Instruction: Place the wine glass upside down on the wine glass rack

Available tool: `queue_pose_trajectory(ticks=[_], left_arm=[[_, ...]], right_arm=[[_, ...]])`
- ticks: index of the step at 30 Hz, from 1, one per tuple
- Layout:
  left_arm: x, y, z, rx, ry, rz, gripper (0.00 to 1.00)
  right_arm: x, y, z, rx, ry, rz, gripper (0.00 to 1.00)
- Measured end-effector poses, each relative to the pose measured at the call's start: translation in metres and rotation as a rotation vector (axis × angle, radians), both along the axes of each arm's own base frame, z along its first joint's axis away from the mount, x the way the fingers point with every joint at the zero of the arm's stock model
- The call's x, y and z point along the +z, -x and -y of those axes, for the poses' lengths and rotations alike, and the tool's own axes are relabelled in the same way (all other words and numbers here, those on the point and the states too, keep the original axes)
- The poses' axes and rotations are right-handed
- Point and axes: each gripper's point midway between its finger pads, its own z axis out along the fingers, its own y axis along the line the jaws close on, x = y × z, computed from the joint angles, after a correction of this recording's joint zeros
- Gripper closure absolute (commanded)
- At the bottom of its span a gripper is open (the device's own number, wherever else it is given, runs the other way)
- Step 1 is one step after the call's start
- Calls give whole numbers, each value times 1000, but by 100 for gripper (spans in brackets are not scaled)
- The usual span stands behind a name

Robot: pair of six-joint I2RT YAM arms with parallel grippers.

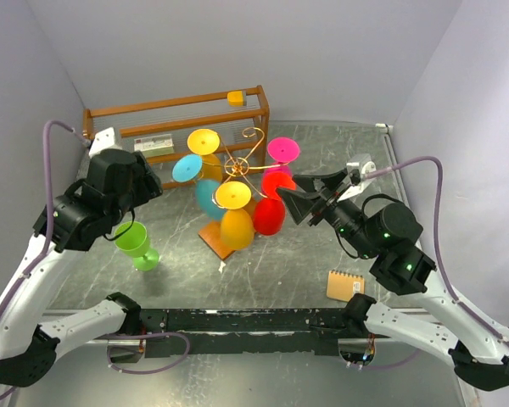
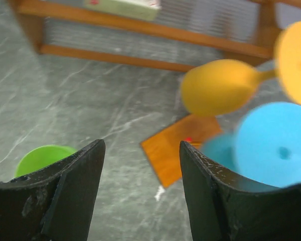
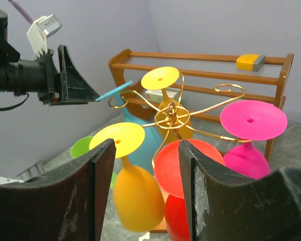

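Observation:
The gold wire wine glass rack (image 1: 242,165) stands mid-table on its orange-brown base (image 1: 214,237). Yellow (image 1: 204,141), blue (image 1: 187,168), orange-yellow (image 1: 236,225), red (image 1: 270,214) and pink (image 1: 282,150) glasses hang on it upside down. A green wine glass (image 1: 136,242) stands upright on the table, left of the rack. My left gripper (image 1: 153,182) is open and empty, above the green glass and beside the blue glass's foot (image 2: 276,145). My right gripper (image 1: 301,199) is open and empty, just right of the red glass (image 3: 190,165). The green glass's rim (image 2: 42,156) shows in the left wrist view.
A brown wooden slatted shelf (image 1: 178,119) stands behind the rack, with a yellow block (image 1: 235,97) on top and a box (image 1: 153,146) inside. A small tan notebook (image 1: 345,286) lies at the front right. Walls close in on three sides.

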Motion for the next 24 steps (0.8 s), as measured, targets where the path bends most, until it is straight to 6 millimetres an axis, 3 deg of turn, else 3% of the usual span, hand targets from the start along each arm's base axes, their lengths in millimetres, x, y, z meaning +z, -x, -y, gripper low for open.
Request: queue_pose_trajectory(ticks=[3,8,11,18,24], left_arm=[[-29,7,-24,107,-66,-36,33],[-62,14,-45,219,-117,-92,38],[-68,17,-48,230,-116,-95,38],[-63,19,-52,253,-97,-65,36],[-93,20,-54,268,-133,-131,30]], right_arm=[[-5,-4,-4,-4,19,-9,47],[-8,-6,-6,-9,28,-16,47],[-8,-7,-6,-9,28,-15,47],[-10,-8,-7,-10,35,-18,47],[-12,-9,-9,-9,41,-22,47]])
